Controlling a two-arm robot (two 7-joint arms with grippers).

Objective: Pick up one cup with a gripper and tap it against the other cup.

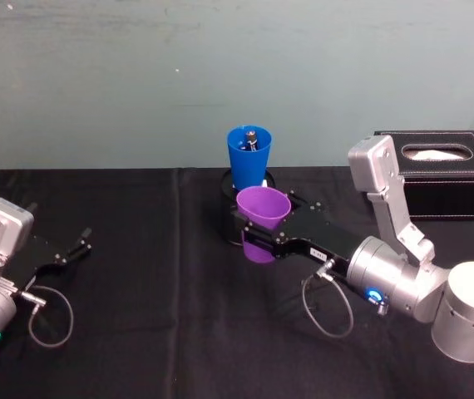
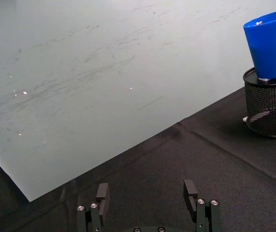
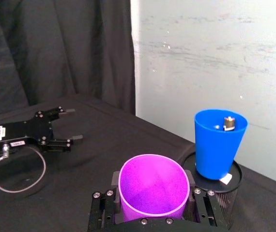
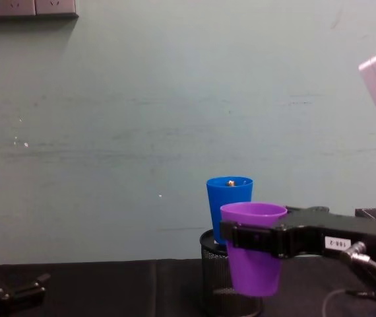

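**Purple cup clamped in the right claw, just short of the blue cup**

Look first at the blue cup [image 1: 248,158]. It stands upright on the flat top of a black mesh holder [image 2: 268,111] at the back of the black cloth [image 1: 137,316]. A small metal-looking piece [image 3: 229,123] shows inside it near the rim (what it is, you cannot tell). A small white scrap [image 3: 225,179] lies on the holder's top at the cup's foot.

The purple cup [image 1: 262,220] has its mouth up, and you see smooth purple inside. The right gripper [image 1: 260,237] is clenched on it. Its two flat black fingers [image 3: 113,180] press the cup's sides a little below the rim, so the cup sits squarely between them with its base hanging below the claw. In the chest view the cup stands straight in that grip.

The purple cup is just in front of the holder and beside the blue cup. The right wrist view shows a narrow gap between the two cups, so they are apart.

Your left gripper [image 1: 75,247] sits low over the cloth far to the left, its fingers spread and holding nothing. A black tissue box [image 1: 441,166] stands at the back right.
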